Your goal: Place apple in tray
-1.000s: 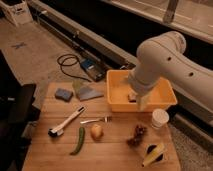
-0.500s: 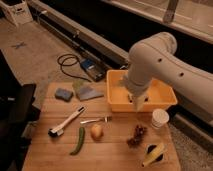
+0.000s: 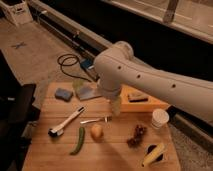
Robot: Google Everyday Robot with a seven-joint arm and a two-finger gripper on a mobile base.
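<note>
Shifted toward 9 o'clock since a second ago: gripper (image 3: 115, 106), then over the inside of the tray (image 3: 150, 104), now hanging off its near-left corner above the desk (image 3: 50, 156). Cannot tell whether spread or closed; nothing seen held. Everything on the desk lying where it lay before.

From the left:
- Blue sponge (image 3: 63, 93) and grey-green cloth (image 3: 85, 90) along the far edge.
- White-handled brush (image 3: 65, 123) lying slantwise, with a green pepper (image 3: 78, 141) at its 5 o'clock.
- Silver utensil (image 3: 94, 120) just below the gripper.
- Apple (image 3: 97, 131) on the bare desk, near the gripper at its 7 o'clock, touching neither gripper nor tray.

Containers:
- Tray at 3 o'clock from the gripper, mostly hidden behind the arm. Holding one dark flat thing (image 3: 136, 97), kind unclear. No apple inside.
- White cup (image 3: 160, 119) upright in front of the tray at its 5 o'clock, contents not visible.

Dark grapes (image 3: 136, 136) at 8 o'clock from the cup. Corn cob (image 3: 152, 155) near the front right corner, on something dark.
</note>
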